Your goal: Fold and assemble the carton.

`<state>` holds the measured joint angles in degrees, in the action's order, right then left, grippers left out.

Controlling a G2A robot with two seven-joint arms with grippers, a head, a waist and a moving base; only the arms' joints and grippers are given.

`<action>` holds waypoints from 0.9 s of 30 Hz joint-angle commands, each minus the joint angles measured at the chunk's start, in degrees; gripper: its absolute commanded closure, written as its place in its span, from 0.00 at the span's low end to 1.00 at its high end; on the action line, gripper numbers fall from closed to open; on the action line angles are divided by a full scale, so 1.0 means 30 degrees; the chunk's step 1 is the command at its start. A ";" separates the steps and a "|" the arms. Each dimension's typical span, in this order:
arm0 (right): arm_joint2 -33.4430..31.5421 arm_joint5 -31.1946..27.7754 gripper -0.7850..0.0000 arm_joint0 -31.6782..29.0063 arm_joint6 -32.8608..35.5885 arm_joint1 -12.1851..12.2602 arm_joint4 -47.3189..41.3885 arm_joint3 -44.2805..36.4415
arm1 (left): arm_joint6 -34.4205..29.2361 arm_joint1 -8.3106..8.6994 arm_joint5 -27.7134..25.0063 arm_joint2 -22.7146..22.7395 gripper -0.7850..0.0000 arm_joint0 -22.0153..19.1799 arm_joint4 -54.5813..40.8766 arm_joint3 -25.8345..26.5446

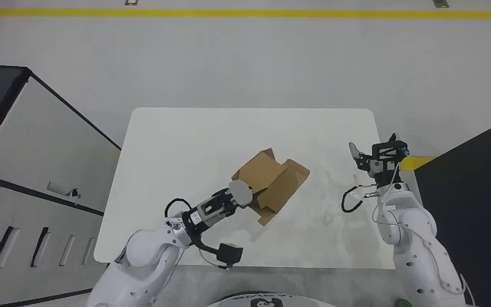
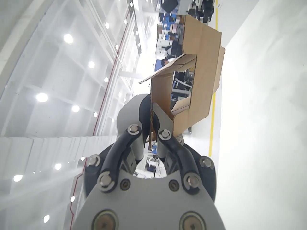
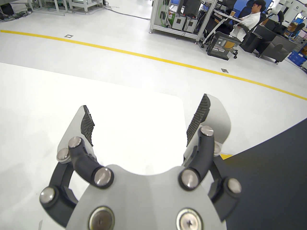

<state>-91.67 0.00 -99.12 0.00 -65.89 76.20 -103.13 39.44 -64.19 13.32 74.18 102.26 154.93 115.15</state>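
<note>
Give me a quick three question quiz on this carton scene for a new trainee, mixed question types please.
1. True or false: the right hand is open and apart from the carton.
2. Which hand grips the carton? A) left hand B) right hand C) neither
3. Short answer: what white surface lies under the carton?
Key: 1 true; 2 A; 3 the table.

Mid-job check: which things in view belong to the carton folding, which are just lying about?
Job: brown cardboard carton; left gripper, shut on its edge; right gripper, open, off to the side.
Lying about: grey cabinet; black panel; yellow floor line.
</note>
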 commanded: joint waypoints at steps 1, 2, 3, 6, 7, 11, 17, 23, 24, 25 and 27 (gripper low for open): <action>0.0000 0.0000 0.00 0.0000 0.0000 0.0000 0.0000 0.0000 | 0.1379 0.0068 0.0184 0.0212 1.00 -0.0329 -0.0818 -0.0216; 0.0000 0.0000 0.00 0.0000 0.0000 0.0000 0.0000 0.0000 | 0.1805 0.0087 0.0296 0.0319 1.00 -0.0486 -0.1413 -0.0425; 0.0000 0.0000 0.00 0.0000 0.0000 0.0000 0.0000 0.0000 | 0.1871 0.0092 0.0371 0.0385 1.00 -0.0552 -0.1527 -0.0497; 0.0000 0.0000 0.00 0.0000 0.0000 0.0000 0.0000 0.0000 | 0.1871 0.0092 0.0371 0.0385 1.00 -0.0552 -0.1527 -0.0497; 0.0000 0.0000 0.00 0.0000 0.0000 0.0000 0.0000 0.0000 | 0.1871 0.0092 0.0371 0.0385 1.00 -0.0552 -0.1527 -0.0497; 0.0000 0.0000 0.00 0.0000 0.0000 0.0000 0.0000 0.0000 | 0.1858 0.0095 0.0398 0.0368 1.00 -0.0610 -0.1469 -0.0512; 0.0000 0.0000 0.00 0.0000 0.0000 0.0000 0.0000 0.0000 | 0.4705 0.0254 0.2517 0.0978 1.00 -0.1768 -0.1994 -0.1727; 0.0000 0.0000 0.00 0.0000 0.0000 0.0000 0.0000 0.0000 | 0.8475 0.0501 0.4142 0.1736 1.00 -0.3115 -0.2915 -0.2825; 0.0000 0.0000 0.00 0.0000 0.0000 0.0000 0.0000 0.0000 | 0.8776 0.0527 0.4250 0.1873 1.00 -0.3387 -0.3245 -0.3042; 0.0000 0.0000 0.00 0.0000 0.0000 0.0000 0.0000 0.0000 | 0.9321 0.0562 0.4448 0.1928 1.00 -0.3687 -0.3225 -0.3141; 0.0000 0.0000 0.00 0.0000 0.0000 0.0000 0.0000 0.0000 | 1.0040 0.0611 0.4597 0.1986 1.00 -0.4214 -0.3487 -0.3361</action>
<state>-91.67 0.00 -99.12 0.00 -65.89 76.20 -103.13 68.34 -62.42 26.79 80.04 90.52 144.93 105.33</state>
